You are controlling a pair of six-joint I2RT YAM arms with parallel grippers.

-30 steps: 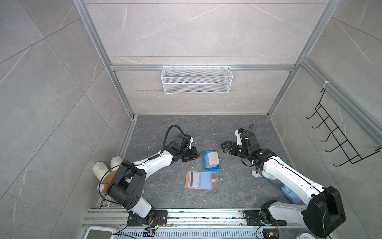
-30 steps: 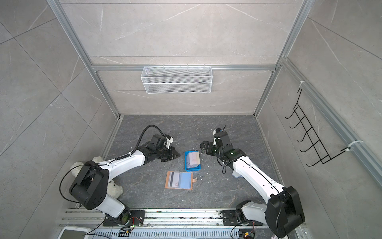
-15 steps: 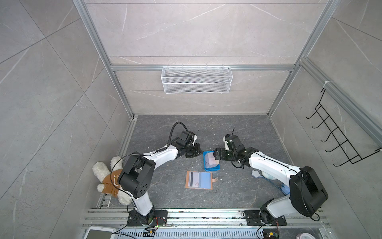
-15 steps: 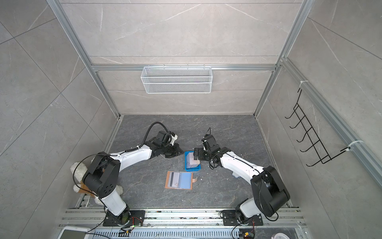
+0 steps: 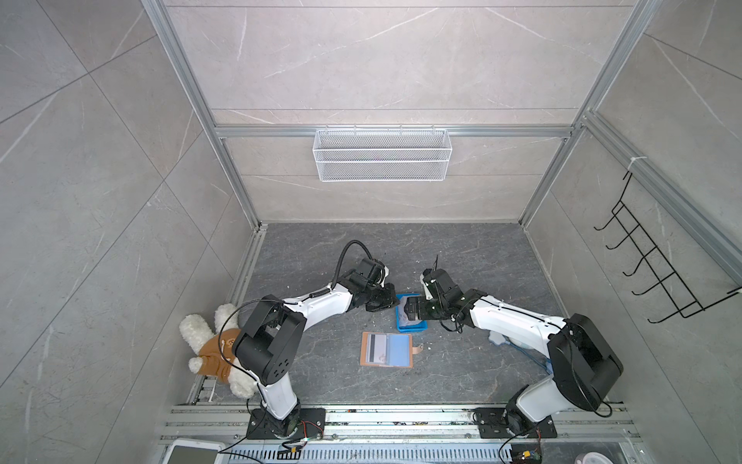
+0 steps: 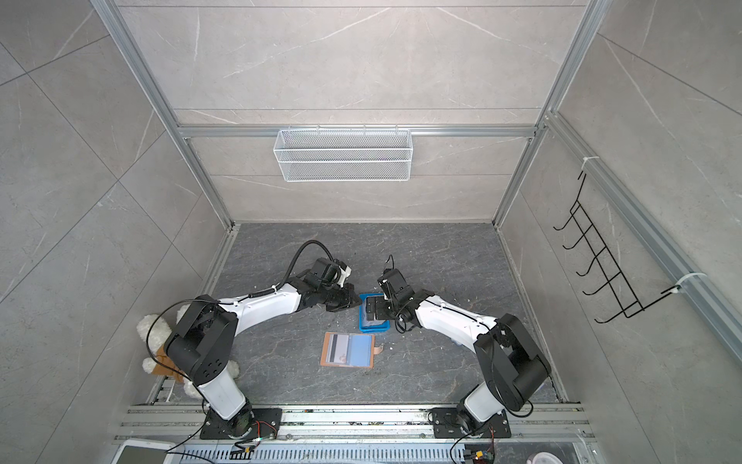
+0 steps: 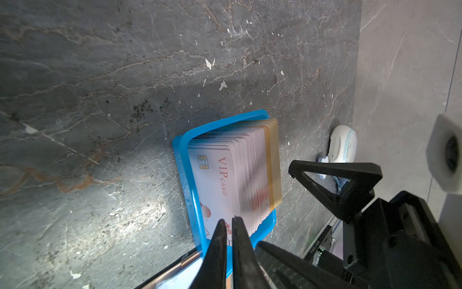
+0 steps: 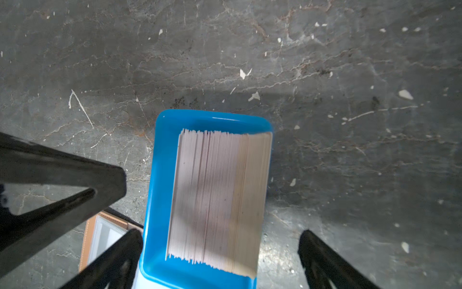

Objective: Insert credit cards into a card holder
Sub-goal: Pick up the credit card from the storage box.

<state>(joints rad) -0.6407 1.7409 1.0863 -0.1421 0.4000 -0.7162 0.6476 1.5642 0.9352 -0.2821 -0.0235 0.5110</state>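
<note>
A stack of pale pink credit cards [image 7: 225,175] stands on edge in a small blue tray [image 7: 185,190], seen edge-on in the right wrist view as cards [image 8: 217,195] in the tray [image 8: 160,175]. My left gripper [image 7: 228,221] is shut, with its tips at the tray's left edge, short of the cards. My right gripper [image 8: 221,260] is open wide, one finger on each side of the tray. The tan card holder [image 5: 387,349] lies open nearer the front, with a dark-striped card [image 5: 375,347] in its left sleeve. Both grippers [image 6: 351,301] [image 6: 373,311] meet at the tray [image 6: 375,326].
A teddy bear [image 5: 217,349] lies by the left arm's base. A small white and blue object [image 7: 342,145] sits on the floor beside the right arm. A wire basket [image 5: 381,154] hangs on the back wall and a hook rack [image 5: 658,273] on the right wall.
The left gripper has moved slightly right at the tray's edge and closed a little more. The right gripper has swung left and now sits over the tray, still open.
</note>
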